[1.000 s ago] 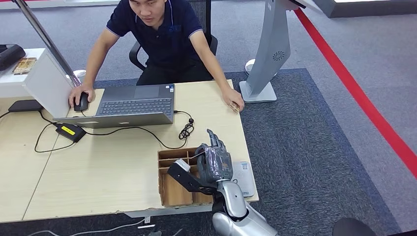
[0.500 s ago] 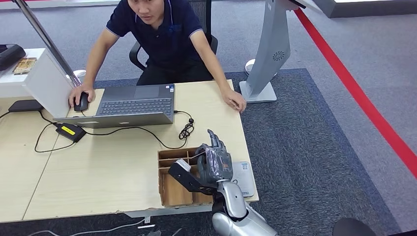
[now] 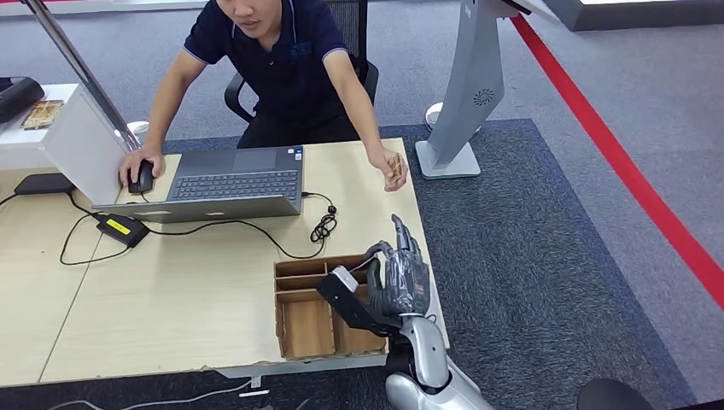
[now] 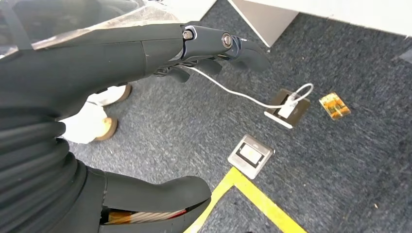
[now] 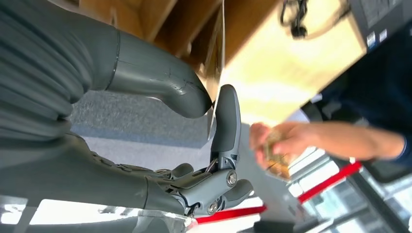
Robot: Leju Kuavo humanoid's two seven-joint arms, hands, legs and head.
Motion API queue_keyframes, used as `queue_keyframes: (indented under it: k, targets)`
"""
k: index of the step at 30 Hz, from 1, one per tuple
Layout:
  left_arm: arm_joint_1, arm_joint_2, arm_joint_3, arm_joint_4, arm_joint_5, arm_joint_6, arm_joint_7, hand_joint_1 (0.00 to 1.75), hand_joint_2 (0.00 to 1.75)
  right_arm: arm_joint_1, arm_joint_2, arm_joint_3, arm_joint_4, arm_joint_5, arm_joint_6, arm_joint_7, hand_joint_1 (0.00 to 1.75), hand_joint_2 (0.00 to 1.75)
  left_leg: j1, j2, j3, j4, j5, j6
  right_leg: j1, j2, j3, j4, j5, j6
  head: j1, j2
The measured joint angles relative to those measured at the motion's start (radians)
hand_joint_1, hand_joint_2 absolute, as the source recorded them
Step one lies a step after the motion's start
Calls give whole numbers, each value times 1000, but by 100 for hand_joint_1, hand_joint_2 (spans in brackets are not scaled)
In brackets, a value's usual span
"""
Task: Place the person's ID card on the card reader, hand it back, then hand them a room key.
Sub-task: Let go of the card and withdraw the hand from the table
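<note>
We see a pale wooden table [image 3: 188,290] standing on dark carpet [image 3: 546,256]. On it lies an open laptop [image 3: 224,182] at the far side, with a mouse [image 3: 142,178] just to its left under a person's hand. A black power brick [image 3: 122,229] sits in front of the laptop, its cable [image 3: 256,231] running across to a coiled bundle [image 3: 324,226]. A wooden divided box [image 3: 312,318] stands at the near right corner. A flat black device [image 3: 43,184] lies far left.
</note>
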Motion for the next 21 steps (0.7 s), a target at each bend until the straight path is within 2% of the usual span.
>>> queue_keyframes:
  k: [13,21]
  targets:
    - [27,28,46,1,28,14,-41,0,175,110,-61,-105,-332,104,-39,28,175,175,0,0,0,0,0,0,0,0,0,0,0,0,0,0]
    - [26,21,57,1,17,40,-17,0,175,119,-73,-141,-429,103,-103,23,175,175,0,0,0,0,0,0,0,0,0,0,0,0,0,0]
